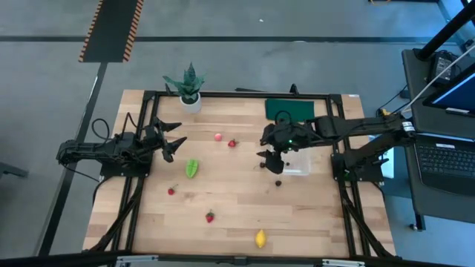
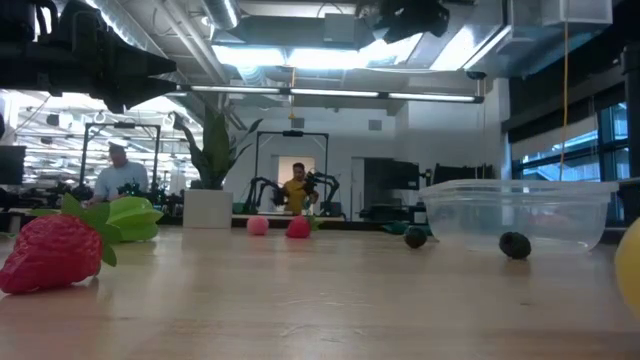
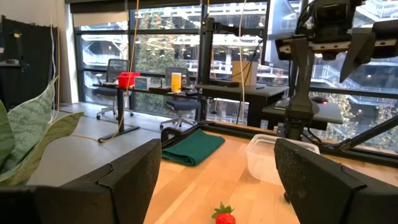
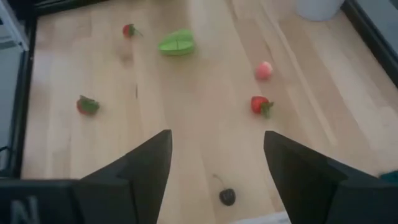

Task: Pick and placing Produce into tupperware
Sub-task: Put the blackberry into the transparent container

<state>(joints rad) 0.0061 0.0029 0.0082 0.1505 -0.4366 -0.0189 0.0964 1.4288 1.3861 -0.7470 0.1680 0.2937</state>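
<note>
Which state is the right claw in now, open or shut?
Open. In its wrist view the right claw shows both fingers wide apart, nothing between them; a dark berry lies on the table beyond.

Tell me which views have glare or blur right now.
Low view: bright ceiling lights wash out the background, and the near strawberry looks soft. Left wrist view: backlit by windows. Right wrist view: the far strawberry is smeared. High view: evenly lit.

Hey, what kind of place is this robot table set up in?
Probably a robotics lab or open-plan workshop: another robot rig stands behind the wooden table, desks and office chairs line big windows, and a laptop sits alongside.
</note>
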